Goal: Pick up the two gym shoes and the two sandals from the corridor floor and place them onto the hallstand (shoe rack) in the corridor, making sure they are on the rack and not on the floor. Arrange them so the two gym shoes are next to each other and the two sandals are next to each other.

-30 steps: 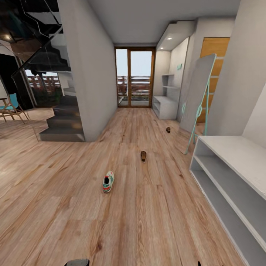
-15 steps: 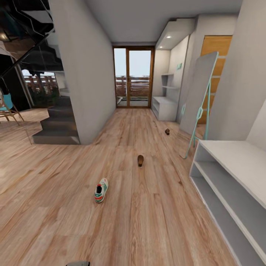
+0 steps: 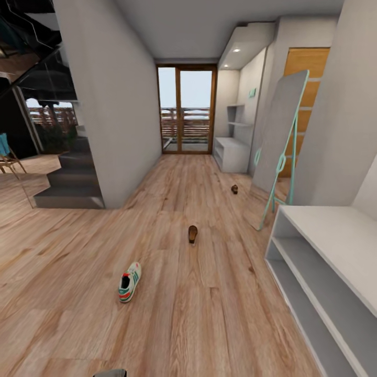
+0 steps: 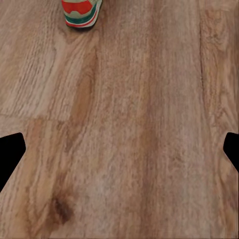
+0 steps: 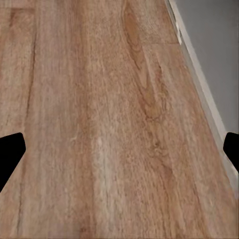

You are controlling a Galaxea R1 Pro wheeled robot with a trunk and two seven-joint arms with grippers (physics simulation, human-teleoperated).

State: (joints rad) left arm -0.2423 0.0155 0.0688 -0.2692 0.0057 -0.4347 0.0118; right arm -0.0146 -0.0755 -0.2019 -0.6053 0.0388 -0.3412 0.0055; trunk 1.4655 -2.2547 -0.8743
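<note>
the robot is rolling along the corridor floor (image 3: 209, 314), and the step in hand, as i judge it, is closing in on the nearest gym shoe (image 3: 129, 281), which is lying on its sole out to the left of centre in the head view, toe pointing away. its red-orange heel is also peeking into the left wrist view (image 4: 81, 12), ahead of the left gripper (image 4: 119, 154), whose jaws are standing wide with bare planks between them. the right gripper (image 5: 119, 157) is likewise spread wide and holding nothing, hanging over the floor just beside the base edge of the hallstand (image 3: 335, 246).

one brown sandal (image 3: 192, 233) is resting further down the corridor, and a second sandal (image 3: 234, 189) is sitting well beyond it near the foot of a leaning mirror (image 3: 277, 136) (the other gym shoe i cannot locate here).

to do this well, the base should be stopping with the sneaker squarely under the left arm, then the gripper should be coming down across the shoe's narrow width rather than its length. the hallstand's shelves are waiting on the right, so a short turn should be enough afterwards.
</note>
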